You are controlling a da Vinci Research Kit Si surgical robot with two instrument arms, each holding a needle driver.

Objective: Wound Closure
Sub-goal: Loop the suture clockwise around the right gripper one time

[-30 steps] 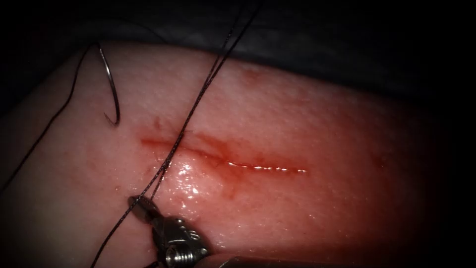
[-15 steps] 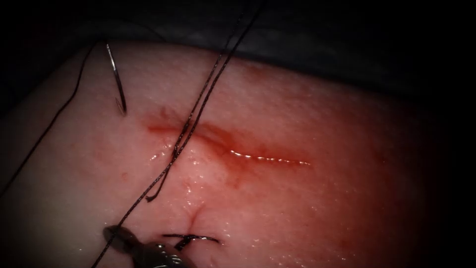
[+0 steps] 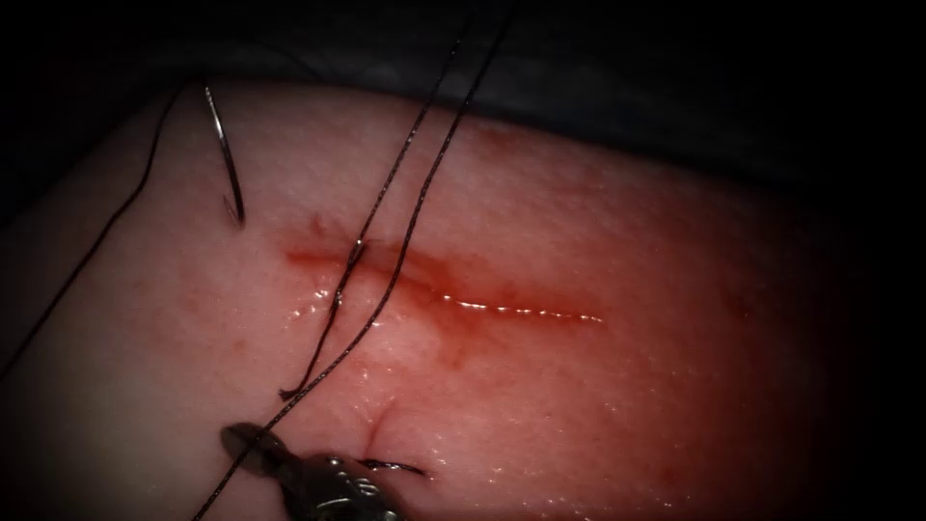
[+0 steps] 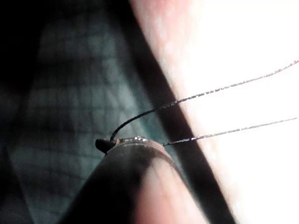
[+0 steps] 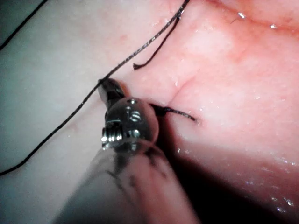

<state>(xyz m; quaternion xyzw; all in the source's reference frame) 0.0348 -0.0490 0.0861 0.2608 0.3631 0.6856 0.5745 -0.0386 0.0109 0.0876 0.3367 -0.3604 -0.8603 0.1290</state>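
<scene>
The tissue (image 3: 598, 232) carries a reddened cut (image 3: 482, 304) running left to right. The curved needle (image 3: 228, 159) lies free on the tissue, left of the cut's left end, held by neither tool. Two strands of thread (image 3: 424, 183) come down from above. One enters the cut's left end (image 3: 355, 253) and leaves a short free tail (image 3: 289, 393). The other runs down across my right tool (image 3: 249, 442), whose jaws do not hold it. My left tool (image 4: 106, 143) is shut on the thread, and two strands lead away from it.
A short dark piece of thread (image 3: 394, 467) pokes from the tissue beside the right tool, below a small pucker (image 3: 381, 415). Red fluid glistens around the cut. Dark cloth (image 3: 627, 77) lies beyond the tissue's far edge.
The right tool drew down and left along the thread, then came back up slightly. The two strands, close together before, have spread apart. The short tail now lies free.
</scene>
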